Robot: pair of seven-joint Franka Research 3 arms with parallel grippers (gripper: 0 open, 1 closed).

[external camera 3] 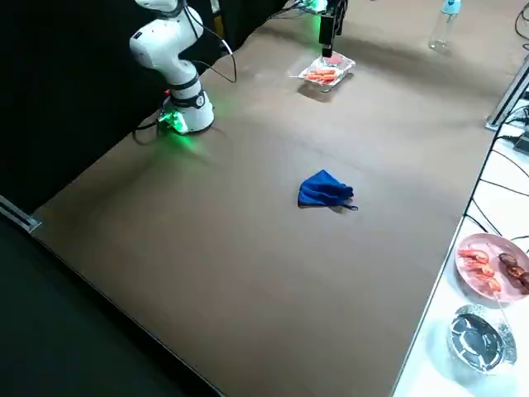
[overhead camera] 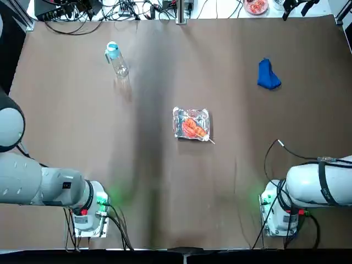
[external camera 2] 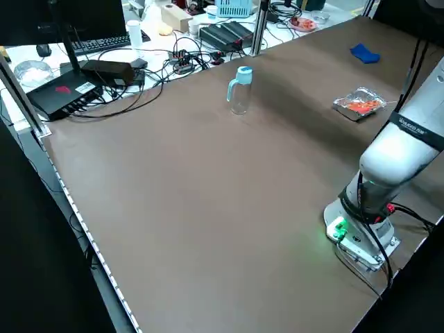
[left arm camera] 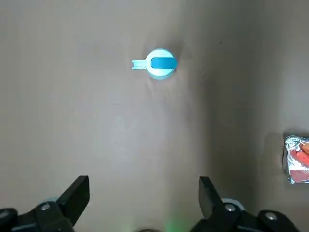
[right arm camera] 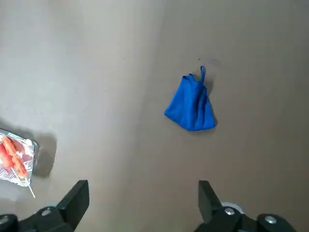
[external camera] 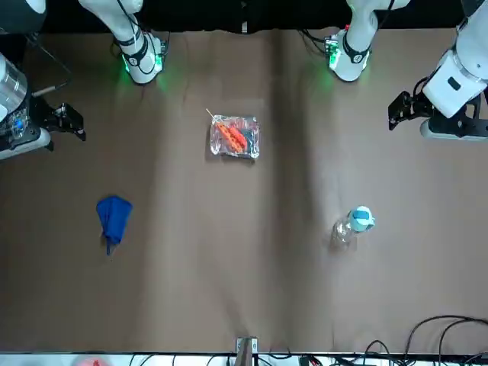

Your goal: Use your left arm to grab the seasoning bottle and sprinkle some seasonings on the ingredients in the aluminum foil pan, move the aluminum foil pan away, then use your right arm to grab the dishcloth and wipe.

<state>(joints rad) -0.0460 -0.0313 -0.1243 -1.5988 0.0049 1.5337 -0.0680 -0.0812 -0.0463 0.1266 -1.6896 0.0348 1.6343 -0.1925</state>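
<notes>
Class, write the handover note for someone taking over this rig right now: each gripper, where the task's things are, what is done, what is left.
Left gripper: open, empty, high above the table.
Right gripper: open, empty, also raised.
Seasoning bottle: upright, far left of the table, untouched.
Aluminum foil pan: mid-table, ingredients inside, skewer sticking out.
Dishcloth: bunched, far right.
Done: nothing.
Left: grab bottle, sprinkle, move pan away, wipe with cloth.
</notes>
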